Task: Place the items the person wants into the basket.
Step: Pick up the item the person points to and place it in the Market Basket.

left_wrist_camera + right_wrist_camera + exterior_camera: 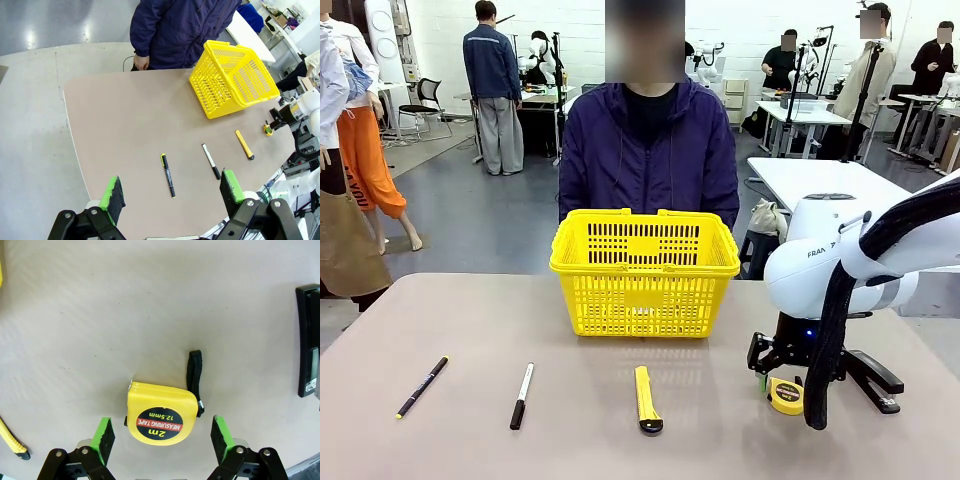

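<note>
The table (450, 330) is shared with the person (650, 150), who stands at the far edge directly behind the yellow shopping basket (645, 280); the basket sits upright at the table's far middle. The left gripper (172, 181) hangs high above the near edge, jaws released and empty. The right gripper (161, 429) is low over the table's right side, jaws released, green pads either side of the tape measure (160, 412) without touching it. The black stapler (875, 380) lies just beyond. In a row nearer the robot lie the utility knife (647, 398), marker (522, 395) and pen (422, 386). Judgement: the step in hand is grasping the tape measure. Recommend a straight descent, case centred, and its black strap kept clear of the pads.
</note>
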`<move>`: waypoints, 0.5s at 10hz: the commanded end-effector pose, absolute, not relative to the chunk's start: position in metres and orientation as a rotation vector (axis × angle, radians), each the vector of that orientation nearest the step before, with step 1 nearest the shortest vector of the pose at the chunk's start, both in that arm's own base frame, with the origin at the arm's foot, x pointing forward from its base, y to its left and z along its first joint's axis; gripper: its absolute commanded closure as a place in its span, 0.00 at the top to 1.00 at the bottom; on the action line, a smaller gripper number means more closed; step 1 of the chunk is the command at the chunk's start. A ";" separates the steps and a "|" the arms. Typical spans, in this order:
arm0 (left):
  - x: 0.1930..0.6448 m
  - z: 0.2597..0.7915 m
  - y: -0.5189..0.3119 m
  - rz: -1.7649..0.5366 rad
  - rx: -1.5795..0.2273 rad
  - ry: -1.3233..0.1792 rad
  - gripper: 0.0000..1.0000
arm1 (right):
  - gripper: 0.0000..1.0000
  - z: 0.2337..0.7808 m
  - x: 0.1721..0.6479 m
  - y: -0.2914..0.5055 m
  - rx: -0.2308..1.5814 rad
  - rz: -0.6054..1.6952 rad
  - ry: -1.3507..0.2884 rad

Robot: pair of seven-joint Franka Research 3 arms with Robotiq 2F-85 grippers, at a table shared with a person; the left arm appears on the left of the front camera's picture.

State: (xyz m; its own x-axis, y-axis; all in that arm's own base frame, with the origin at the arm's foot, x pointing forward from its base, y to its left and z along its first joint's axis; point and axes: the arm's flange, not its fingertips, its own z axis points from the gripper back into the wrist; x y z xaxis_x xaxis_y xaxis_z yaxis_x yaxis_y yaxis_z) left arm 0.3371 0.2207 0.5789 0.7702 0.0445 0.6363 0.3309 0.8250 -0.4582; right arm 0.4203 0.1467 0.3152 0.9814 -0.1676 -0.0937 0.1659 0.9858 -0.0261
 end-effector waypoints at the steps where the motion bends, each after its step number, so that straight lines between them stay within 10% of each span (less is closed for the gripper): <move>1: 0.337 0.578 0.223 -0.185 -0.602 -0.701 1.00 | 1.00 0.308 0.417 0.146 0.017 -0.148 0.097; 5: 0.337 0.578 0.223 -0.185 -0.602 -0.701 1.00 | 1.00 0.304 0.420 0.146 0.018 -0.140 0.125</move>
